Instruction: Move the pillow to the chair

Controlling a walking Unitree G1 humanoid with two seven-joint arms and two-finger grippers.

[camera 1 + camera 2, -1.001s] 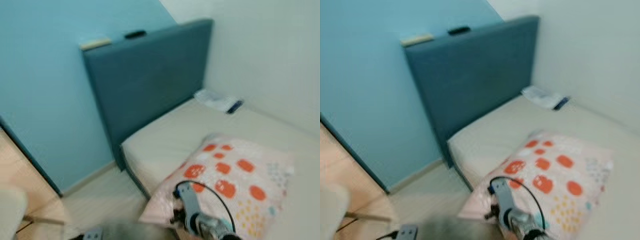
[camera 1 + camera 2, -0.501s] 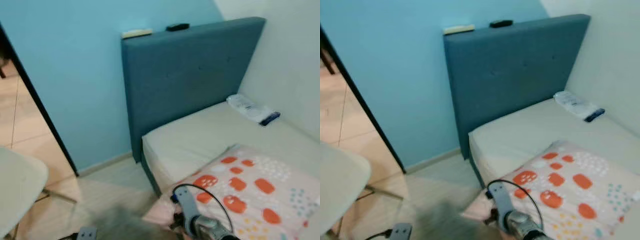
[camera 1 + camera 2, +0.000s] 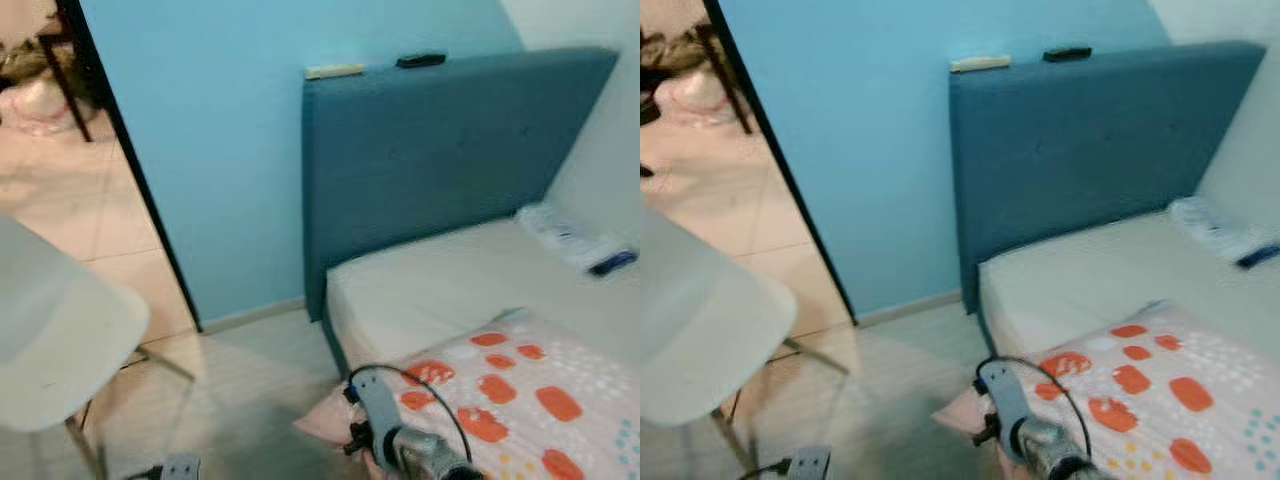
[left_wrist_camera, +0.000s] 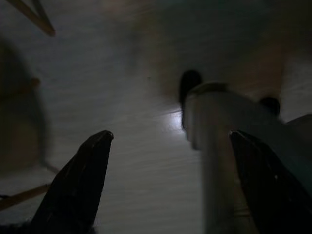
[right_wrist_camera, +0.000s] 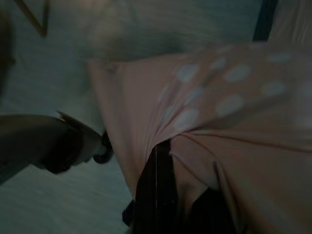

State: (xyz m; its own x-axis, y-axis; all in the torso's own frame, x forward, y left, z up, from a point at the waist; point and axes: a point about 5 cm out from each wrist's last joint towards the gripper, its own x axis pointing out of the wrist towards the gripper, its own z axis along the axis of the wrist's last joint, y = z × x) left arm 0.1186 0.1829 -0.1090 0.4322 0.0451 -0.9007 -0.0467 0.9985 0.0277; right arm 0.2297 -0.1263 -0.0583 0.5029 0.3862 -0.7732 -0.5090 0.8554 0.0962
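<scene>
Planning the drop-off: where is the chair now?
In the head views the white chair stands at the left, on the floor by the doorway, across from the bed.

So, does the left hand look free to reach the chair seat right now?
Probably yes. The left hand hangs open over bare floor, holding nothing, and the chair stands on that side; the right hand is shut on the pillow.

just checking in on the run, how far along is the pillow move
Done: the right gripper has shut on the pillow, pinching its pink fabric near the corner. In hand: that corner overhangs the bed edge, while most of the pillow lies on the mattress. Left: carrying it over the floor to the white chair at the robot's left and setting it on the seat. The left gripper hangs open.
</scene>
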